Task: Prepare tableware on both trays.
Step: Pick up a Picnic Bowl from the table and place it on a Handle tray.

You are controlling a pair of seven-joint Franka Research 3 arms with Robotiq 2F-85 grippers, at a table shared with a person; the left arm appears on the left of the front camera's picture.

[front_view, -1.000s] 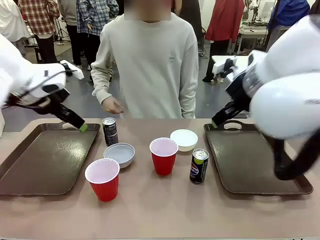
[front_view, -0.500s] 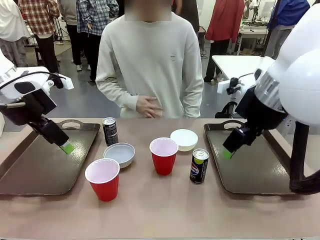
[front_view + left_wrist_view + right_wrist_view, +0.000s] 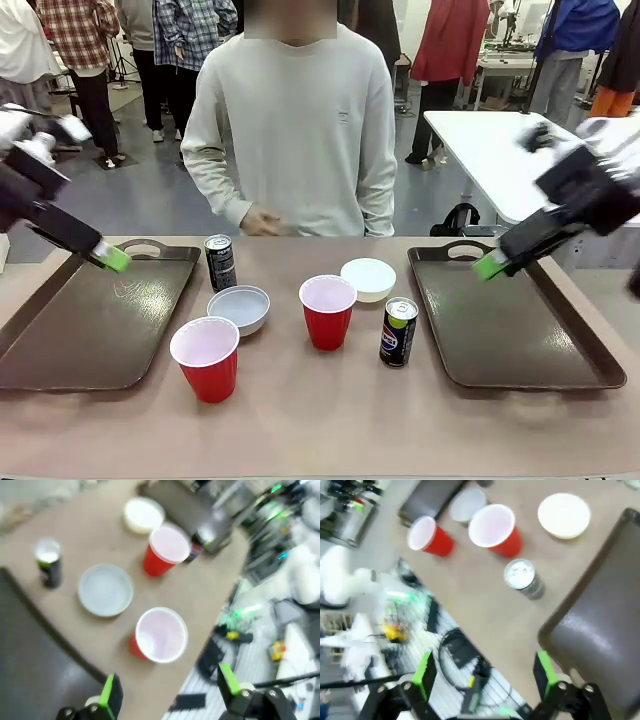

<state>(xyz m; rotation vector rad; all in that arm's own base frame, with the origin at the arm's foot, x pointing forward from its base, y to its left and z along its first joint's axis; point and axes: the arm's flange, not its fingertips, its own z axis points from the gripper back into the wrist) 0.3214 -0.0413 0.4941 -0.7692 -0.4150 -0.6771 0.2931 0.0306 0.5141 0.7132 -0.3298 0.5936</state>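
**Both arms swing up and outward, fingers spread wide**

Since half a second ago the left gripper (image 3: pixel 110 258) has lifted from over the middle of the left tray (image 3: pixel 90 330) to hang above its far left rim. The right gripper (image 3: pixel 490 265) has risen from low over the right tray (image 3: pixel 520 340) to hover higher above its far part. None of the tableware has shifted.

In the left wrist view the left fingers (image 3: pixel 111 696) stand wide apart, holding nothing. The right fingers (image 3: pixel 543 672) are just as wide in the right wrist view. Each tray lies below its own gripper's fingers.

All six pieces stand on the counter (image 3: pixel 320 430) between the two pairs of fingers, well apart from both. Nearest the left fingers are the black can (image 3: pixel 220 262), the greyish bowl (image 3: pixel 239 308) and the near red cup (image 3: pixel 206 358). Toward the right fingers stand the second red cup (image 3: pixel 327 311), the white bowl (image 3: pixel 368 279) and the second black can (image 3: pixel 398 332), the can near the right tray's inner rim. The person's hand (image 3: pixel 258 222) hangs beyond the counter's far edge, behind the first black can.
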